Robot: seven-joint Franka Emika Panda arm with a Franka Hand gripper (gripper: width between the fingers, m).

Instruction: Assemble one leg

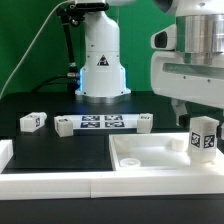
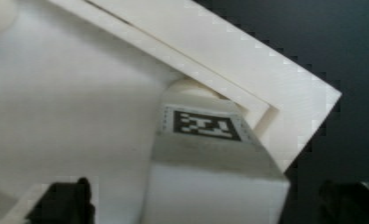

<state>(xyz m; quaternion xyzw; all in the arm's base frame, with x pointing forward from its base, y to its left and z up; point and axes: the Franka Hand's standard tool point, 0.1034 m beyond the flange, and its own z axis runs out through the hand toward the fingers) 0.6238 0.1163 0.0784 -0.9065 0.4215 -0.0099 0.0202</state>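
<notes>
Leg upright at panel near-right corner, possibly seated. Gripper spread wide astride it, apparently not touching.

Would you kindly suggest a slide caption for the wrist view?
Open gripper straddling the tagged white leg at a corner of the raised-rim white panel.

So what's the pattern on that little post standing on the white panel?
A square black-and-white marker tag on the leg; clearest in the wrist view.
</notes>
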